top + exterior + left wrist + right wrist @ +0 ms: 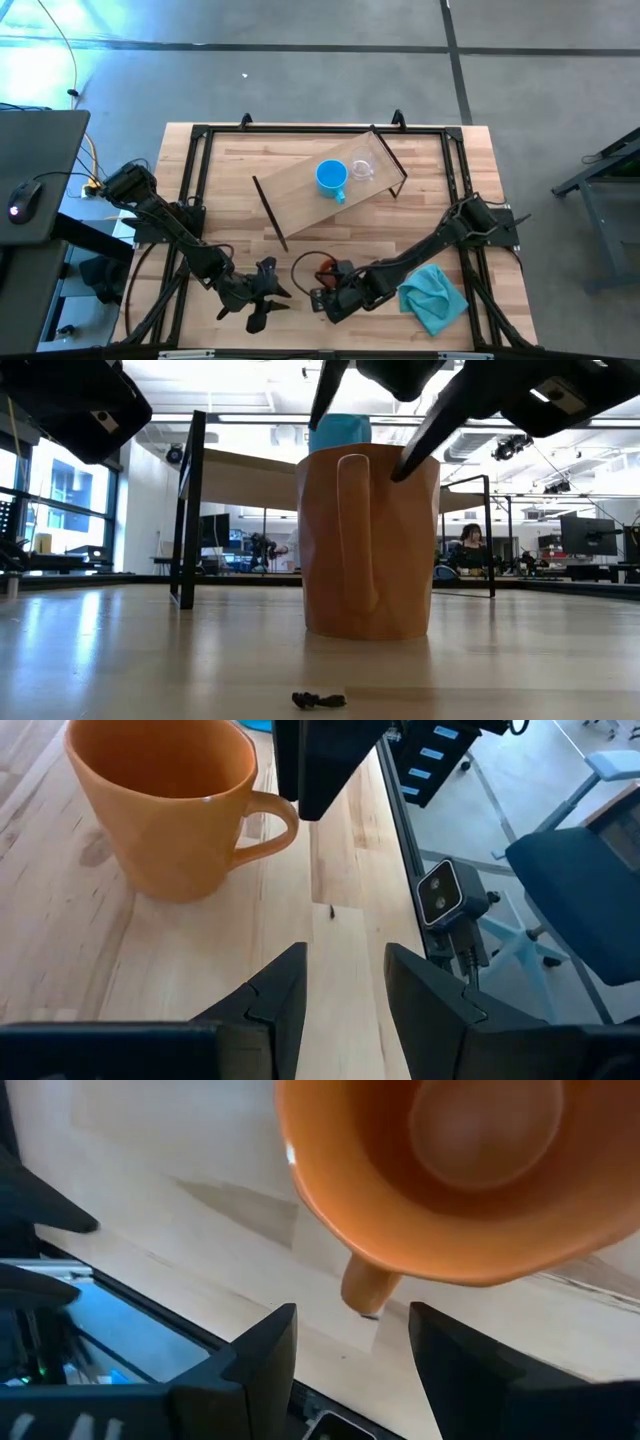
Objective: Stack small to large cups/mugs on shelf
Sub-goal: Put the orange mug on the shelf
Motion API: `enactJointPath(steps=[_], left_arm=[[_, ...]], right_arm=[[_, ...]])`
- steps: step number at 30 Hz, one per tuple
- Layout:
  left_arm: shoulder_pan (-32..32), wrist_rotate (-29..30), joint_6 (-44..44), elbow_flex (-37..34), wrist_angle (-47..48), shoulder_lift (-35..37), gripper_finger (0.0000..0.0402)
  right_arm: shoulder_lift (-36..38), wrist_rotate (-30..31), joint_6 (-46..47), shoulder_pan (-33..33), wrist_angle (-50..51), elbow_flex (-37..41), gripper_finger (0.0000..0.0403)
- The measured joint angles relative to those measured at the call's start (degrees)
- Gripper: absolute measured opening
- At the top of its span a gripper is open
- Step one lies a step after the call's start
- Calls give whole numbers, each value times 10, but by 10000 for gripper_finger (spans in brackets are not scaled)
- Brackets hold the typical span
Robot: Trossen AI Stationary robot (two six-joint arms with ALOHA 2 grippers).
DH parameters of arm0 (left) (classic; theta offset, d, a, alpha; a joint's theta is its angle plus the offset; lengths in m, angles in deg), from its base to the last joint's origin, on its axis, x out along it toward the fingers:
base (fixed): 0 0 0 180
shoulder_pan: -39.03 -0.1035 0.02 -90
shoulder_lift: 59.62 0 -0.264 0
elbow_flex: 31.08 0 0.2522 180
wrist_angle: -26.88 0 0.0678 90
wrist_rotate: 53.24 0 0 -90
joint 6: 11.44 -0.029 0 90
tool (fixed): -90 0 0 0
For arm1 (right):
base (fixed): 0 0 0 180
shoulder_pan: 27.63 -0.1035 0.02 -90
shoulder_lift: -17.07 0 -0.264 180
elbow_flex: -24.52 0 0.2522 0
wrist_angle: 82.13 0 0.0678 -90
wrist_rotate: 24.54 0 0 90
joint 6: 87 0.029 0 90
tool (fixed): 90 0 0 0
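The orange-brown mug [368, 540] stands upright on the tabletop near its front edge, its handle [365, 1288] turned toward the near edge. My right gripper [350, 1325] hangs open just above and in front of it. Its fingers slant down on either side of the handle, with gaps showing between them and it. My left gripper [345, 990] waits open and empty to the left of the mug [170, 810]. The bright blue mug [331, 177] and the clear cup [362, 167] stand on the shelf [300, 195], which lies slanted at mid-table.
A teal cloth [433, 297] lies crumpled at the front right, beside my right arm. A small dark scrap [318, 700] lies on the table in front of the mug. A black frame [200, 135] borders the tabletop.
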Motion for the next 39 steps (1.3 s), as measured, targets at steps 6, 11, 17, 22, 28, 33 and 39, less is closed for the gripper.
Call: enactJointPath(steps=[6,11,17,22,28,33,39], left_arm=[[0,0,0,0,0,0,124],[0,0,1,0,2,0,124],[0,-2,2,0,5,0,124],[0,-2,2,0,6,0,124],[0,-2,2,0,6,0,124],[0,-2,2,0,6,0,124],[0,-2,2,0,6,0,124]], right_arm=[[-5,11,9,4,-7,0,186],[-15,11,18,5,-15,0,186],[-19,14,20,5,-6,0,186],[-19,14,24,5,9,0,177],[-19,16,18,7,22,0,130],[-19,16,-7,7,23,0,82],[-18,-6,-59,7,26,0,35]])
